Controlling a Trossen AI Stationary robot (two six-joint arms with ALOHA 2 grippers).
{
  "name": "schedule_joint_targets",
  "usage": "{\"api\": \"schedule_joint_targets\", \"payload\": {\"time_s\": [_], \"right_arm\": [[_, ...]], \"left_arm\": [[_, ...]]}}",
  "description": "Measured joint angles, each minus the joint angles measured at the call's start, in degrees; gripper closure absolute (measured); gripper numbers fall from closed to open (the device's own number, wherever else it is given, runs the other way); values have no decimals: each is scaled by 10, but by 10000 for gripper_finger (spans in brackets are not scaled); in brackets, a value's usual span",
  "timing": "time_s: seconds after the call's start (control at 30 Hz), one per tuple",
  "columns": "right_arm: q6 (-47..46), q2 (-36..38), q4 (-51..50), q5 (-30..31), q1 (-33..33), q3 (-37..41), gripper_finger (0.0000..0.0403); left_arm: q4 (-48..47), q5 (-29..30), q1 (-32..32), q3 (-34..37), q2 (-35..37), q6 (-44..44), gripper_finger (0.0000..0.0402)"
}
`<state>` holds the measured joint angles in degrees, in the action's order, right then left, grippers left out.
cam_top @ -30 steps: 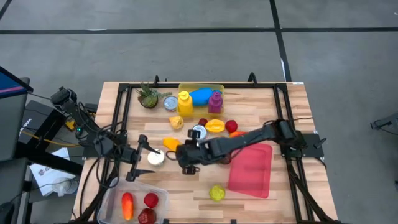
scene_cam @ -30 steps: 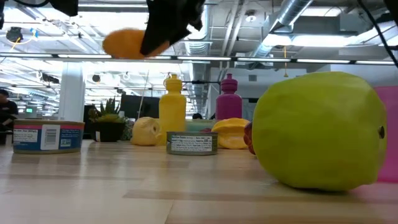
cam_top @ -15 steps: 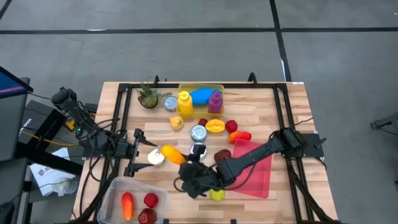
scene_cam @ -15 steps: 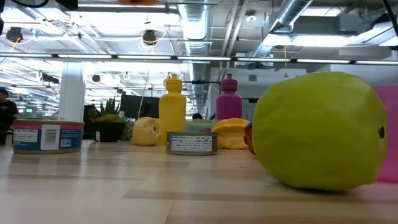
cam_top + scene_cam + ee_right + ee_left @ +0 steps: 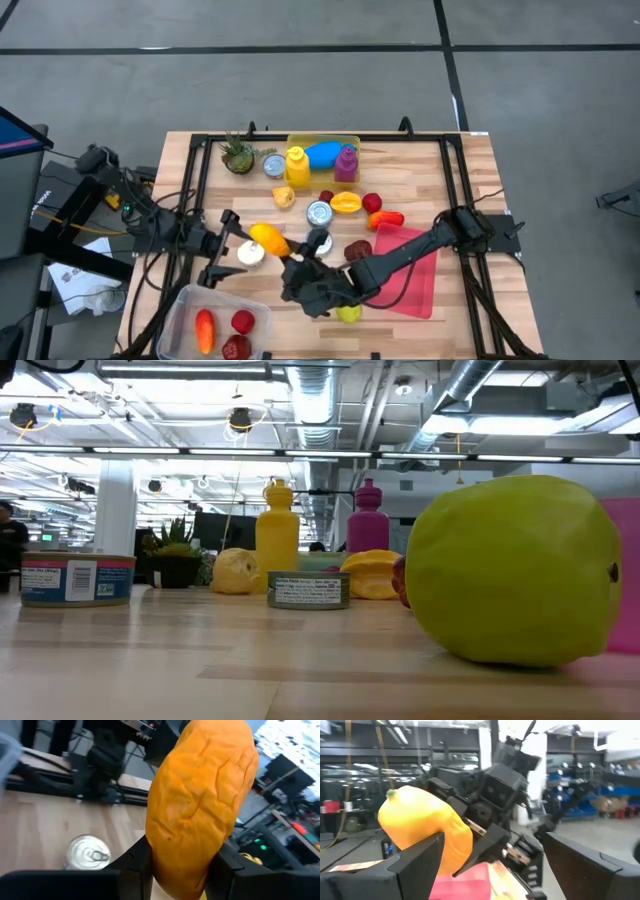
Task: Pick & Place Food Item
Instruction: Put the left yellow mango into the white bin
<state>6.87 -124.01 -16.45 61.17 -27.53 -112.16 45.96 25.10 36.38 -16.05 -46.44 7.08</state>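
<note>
An orange-yellow food item point(image 5: 268, 240), oblong and wrinkled, hangs above the table's middle with my right gripper point(image 5: 285, 255) shut on it. The right wrist view shows the item point(image 5: 200, 800) filling the space between the two fingers. My left gripper point(image 5: 232, 250) stands open just left of the item, above a silver can point(image 5: 250, 255). In the left wrist view the item point(image 5: 422, 827) and the right gripper's dark body show between my open left fingers, apart from them. Neither gripper shows in the low view. My right gripper pinches the food item between its two fingers, one on each side of its near end point(image 5: 167, 860). The fingers come about level from the table's near right, pointing toward the far left. The item sticks out beyond the fingertips, lifted clear of the table.
A clear tub point(image 5: 180, 310) with red and orange pieces stands at the near left. A green apple point(image 5: 348, 312) lies by a pink board point(image 5: 410, 275). Bottles point(image 5: 296, 165), cans point(image 5: 319, 212), a small plant point(image 5: 238, 155) and other food items crowd the far half.
My right gripper has swung toward the table's near edge and risen with the food item, which has left the top of the low view. The gripper has tipped up from pointing downward to nearly level. The item stays between the fingers.
</note>
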Motion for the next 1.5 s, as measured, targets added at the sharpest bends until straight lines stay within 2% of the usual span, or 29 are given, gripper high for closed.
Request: {"api": "schedule_joint_targets", "payload": {"time_s": [0.23, 0.37, 0.47, 0.53, 0.67, 1.0, 1.17, 1.27, 1.43, 1.5], "right_arm": [[7, 0, 3, 40, -5, 0, 291], [17, 0, 9, 30, -21, -1, 292], [17, 0, 8, 36, -27, -1, 292], [15, 0, 10, 43, -26, -1, 292], [14, 0, 18, 41, -15, -1, 292], [13, 0, 39, -35, 16, -1, 292], [11, -1, 37, -85, 27, -1, 292], [4, -1, 33, -106, 31, -1, 292], [-1, -1, 27, -127, 31, -1, 292], [-2, -1, 20, -134, 31, -1, 284]], "left_arm": [[-2, 5, -41, 0, 16, -14, 64], [-26, 61, -55, 2, 26, -13, 64], [-58, 59, -62, 1, 43, -17, 64], [-50, 35, -66, 1, 46, -33, 64], [-18, -53, -73, 1, 36, -49, 64], [137, -129, -118, 1, -103, -65, 64], [169, -142, -127, 1, -135, -65, 67], [172, -155, -127, 1, -132, -61, 89], [151, -171, -121, 1, -123, -61, 182], [131, -171, -121, 1, -114, -61, 195]]}}
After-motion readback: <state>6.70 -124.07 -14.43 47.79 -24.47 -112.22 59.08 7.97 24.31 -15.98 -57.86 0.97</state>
